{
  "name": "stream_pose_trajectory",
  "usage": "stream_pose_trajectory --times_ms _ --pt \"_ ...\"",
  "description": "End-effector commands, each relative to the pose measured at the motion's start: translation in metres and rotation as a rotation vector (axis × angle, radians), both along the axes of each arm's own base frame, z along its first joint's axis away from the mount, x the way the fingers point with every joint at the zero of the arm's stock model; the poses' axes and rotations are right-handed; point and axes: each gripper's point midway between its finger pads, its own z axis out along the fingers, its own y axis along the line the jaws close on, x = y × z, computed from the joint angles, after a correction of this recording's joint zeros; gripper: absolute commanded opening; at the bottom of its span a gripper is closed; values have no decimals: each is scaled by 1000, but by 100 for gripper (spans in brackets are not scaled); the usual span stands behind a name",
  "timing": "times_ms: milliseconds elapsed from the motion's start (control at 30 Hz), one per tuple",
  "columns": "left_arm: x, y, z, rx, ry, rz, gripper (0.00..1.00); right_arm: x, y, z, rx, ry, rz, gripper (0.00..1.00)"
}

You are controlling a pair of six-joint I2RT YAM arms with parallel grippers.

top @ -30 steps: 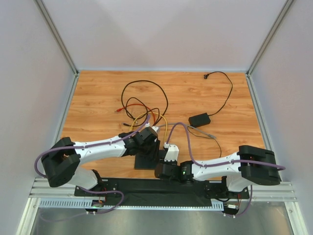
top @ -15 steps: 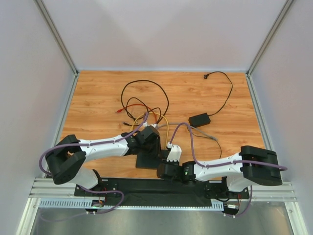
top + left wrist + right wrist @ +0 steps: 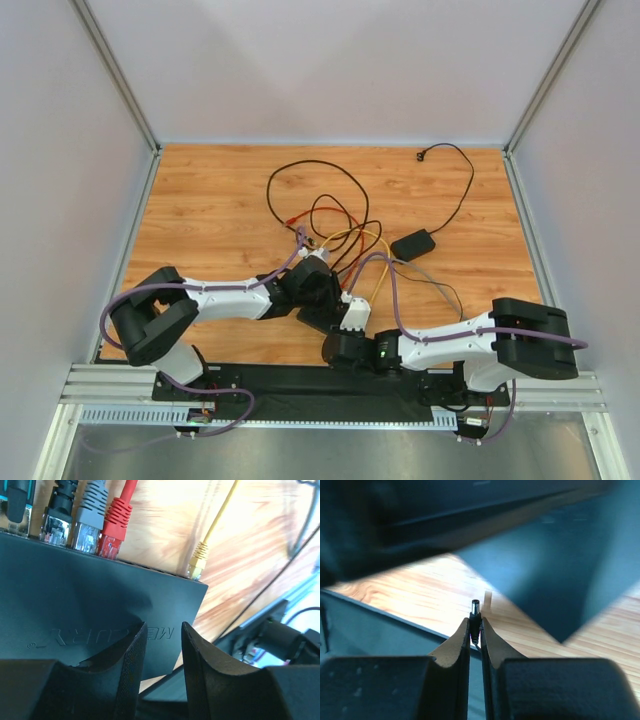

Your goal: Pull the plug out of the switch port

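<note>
The switch (image 3: 90, 595) is a flat box with a matte black shell. Raised lettering is moulded into its broad face, and its corners are crisp. It lies on the wood-grain table (image 3: 200, 200) near the arms' bases, and from above the left arm's wrist hides most of it.

Network plugs crowd its far long edge. There is a glossy black one (image 3: 59, 510), then a grey one (image 3: 89, 520), then a red one (image 3: 116, 525), each with a clear ribbed tip pushed into a socket. A teal one (image 3: 17, 505) sits at the end of the row. A slim yellow plug (image 3: 198, 560) meets the corner of the same edge, and I cannot tell whether it is seated.

The left gripper (image 3: 162, 630) hangs over the switch's face near its near edge. Its curved, finely textured black fingers stand a narrow gap apart. I cannot tell whether they are pinching the box or only resting against it.

Just beside the switch on its near side, the right gripper (image 3: 475, 625) has its smooth tapered fingers pressed together on the plug (image 3: 475, 611). This is a thin, dark, cylindrical barrel pin. Its tip pokes up free against the bright wood, clear of the switch's blurred dark body.

Beyond the switch, thin round cables (image 3: 345, 235) lie in a loose tangle. Further out and to the right of it sits a small black adapter brick (image 3: 410, 244).
</note>
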Motion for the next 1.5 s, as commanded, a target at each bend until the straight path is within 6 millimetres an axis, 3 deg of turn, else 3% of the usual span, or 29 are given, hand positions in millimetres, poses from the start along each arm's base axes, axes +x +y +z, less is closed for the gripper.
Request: stream_pose_trajectory --times_ms 0,167,233,267,300,467,633,833,900,1067,1100,1233,1267,1400,1467 --pt "-66 94 -104 418 226 -19 44 -13 -2 -17 -11 56 39 0" --pt "-64 95 -101 417 216 -14 44 -13 0 -13 -4 46 61 0" --pt "-61 94 -94 400 197 -7 45 -9 -3 -1 3 22 51 0" --pt "-60 99 -91 414 186 2 45 -4 -14 1 -38 -5 34 0" --pt "-61 100 -87 411 185 2 45 0 -16 14 -17 -23 23 0" --pt "-44 114 -54 420 66 53 47 9 -44 38 -43 -76 -19 0" --pt "-26 123 -5 370 -80 106 50 23 -65 63 -51 -106 -36 0" --pt "-21 137 35 321 -187 131 58 75 -117 89 -116 -159 -118 0" --pt "-21 139 43 297 -220 115 61 104 -144 101 -129 -181 -188 1" --pt "-27 140 43 258 -243 73 64 157 -202 129 -173 -201 -350 2" --pt "-29 141 41 250 -242 70 64 167 -206 140 -169 -218 -366 2" --pt "-33 137 43 202 -245 62 64 194 -214 134 -173 -162 -355 5" --pt "-32 137 44 197 -248 62 64 201 -221 125 -190 -129 -376 6" --pt "-32 138 50 183 -269 53 64 213 -230 111 -215 -91 -399 8" --pt "-33 138 51 183 -272 45 64 213 -222 101 -179 -67 -372 8"
